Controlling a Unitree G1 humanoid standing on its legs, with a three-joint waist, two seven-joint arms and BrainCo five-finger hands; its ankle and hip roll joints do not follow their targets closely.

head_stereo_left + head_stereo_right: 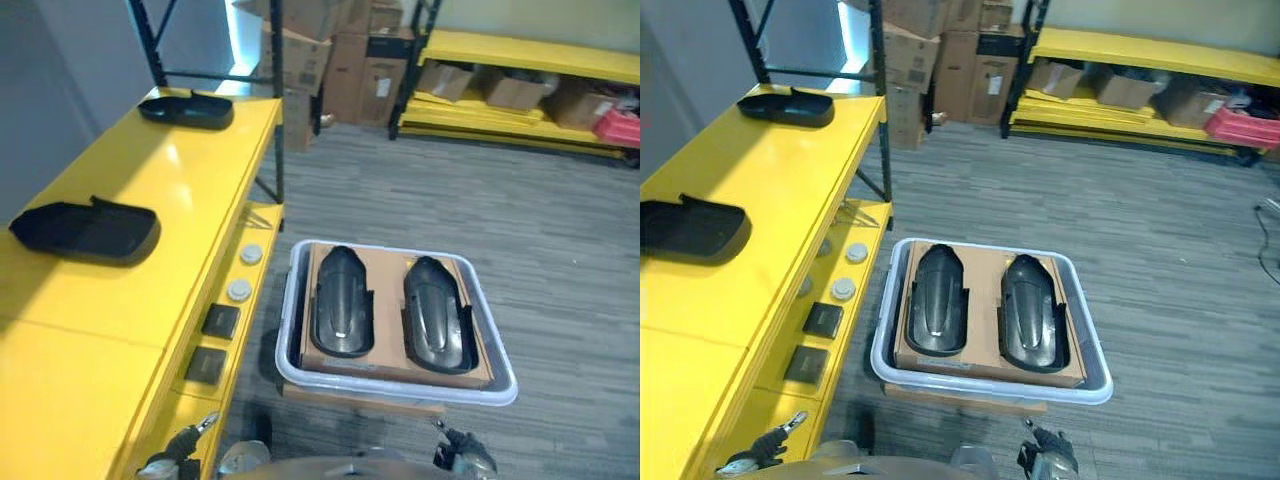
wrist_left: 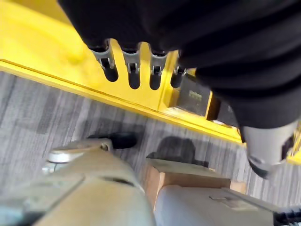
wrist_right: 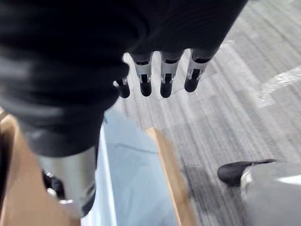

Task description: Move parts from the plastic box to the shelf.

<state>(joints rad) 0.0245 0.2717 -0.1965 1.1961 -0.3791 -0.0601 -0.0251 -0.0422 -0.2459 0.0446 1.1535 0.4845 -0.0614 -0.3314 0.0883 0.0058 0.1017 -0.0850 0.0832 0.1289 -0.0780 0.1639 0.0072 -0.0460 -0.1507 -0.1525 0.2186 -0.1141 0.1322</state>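
You have four black parts in sight. Two lie side by side in the plastic box (image 1: pixel 290 330): the left part in the box (image 1: pixel 341 301) and the right part in the box (image 1: pixel 437 315), both long, rounded, glossy moulded shells, each lying on top of flat brown cardboard. The other two are already on the yellow shelf (image 1: pixel 130 290): a near shelf part (image 1: pixel 87 230) and a far shelf part (image 1: pixel 186 109), well apart from each other along the smooth shelf top.

The box is pale translucent plastic with rounded corners (it stands just beside the shelf's front edge, on what looks like a brown cardboard base).

On the shelf's lower level you see four round pale discs (image 1: pixel 244 272) and two flat dark square pads (image 1: pixel 213 343).

Your left hand (image 2: pixel 134 66) hangs low beside the shelf edge, fingers straight and relaxed, holding nothing. Your right hand (image 3: pixel 155 77) hangs over the grey carpet by the box's near corner, fingers likewise loose and empty.

Beyond the box, stacked cardboard cartons (image 1: pixel 335 55) stand against the wall, and a second yellow rack (image 1: pixel 530 85) carries more cartons and a red bin (image 1: pixel 620 128). Nothing lies between the box and the shelf.
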